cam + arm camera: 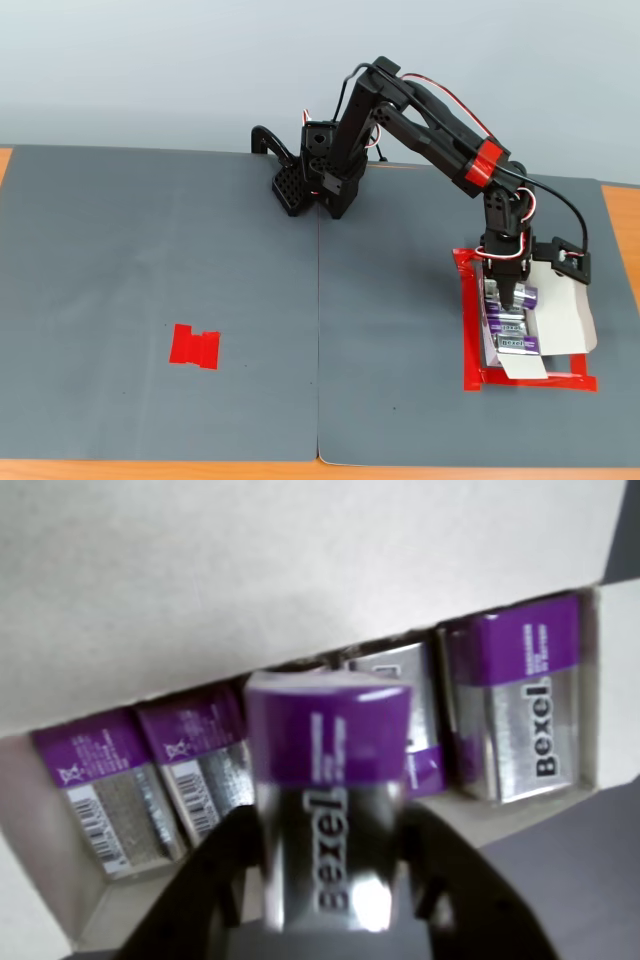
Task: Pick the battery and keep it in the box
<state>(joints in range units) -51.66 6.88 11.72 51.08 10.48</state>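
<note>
In the wrist view my gripper (325, 885) is shut on the battery (325, 780), a silver block with a purple top and dark "Bexel" lettering. It hangs upright just over the open white box (300, 570). Several like batteries (515, 705) lie in a row inside the box, two to the left of the held one, one behind it and one to the right. In the fixed view the gripper (508, 298) points down into the box (565, 310) at the right of the mat, above the batteries (513, 335) in it. The held battery is hidden there.
A red tape outline (468, 340) frames the box. A flat red tape patch (194, 346) lies on the grey mat (200, 250) at the left. The arm's base (315, 180) stands at the back middle. The wooden table edge (620, 210) shows at the right.
</note>
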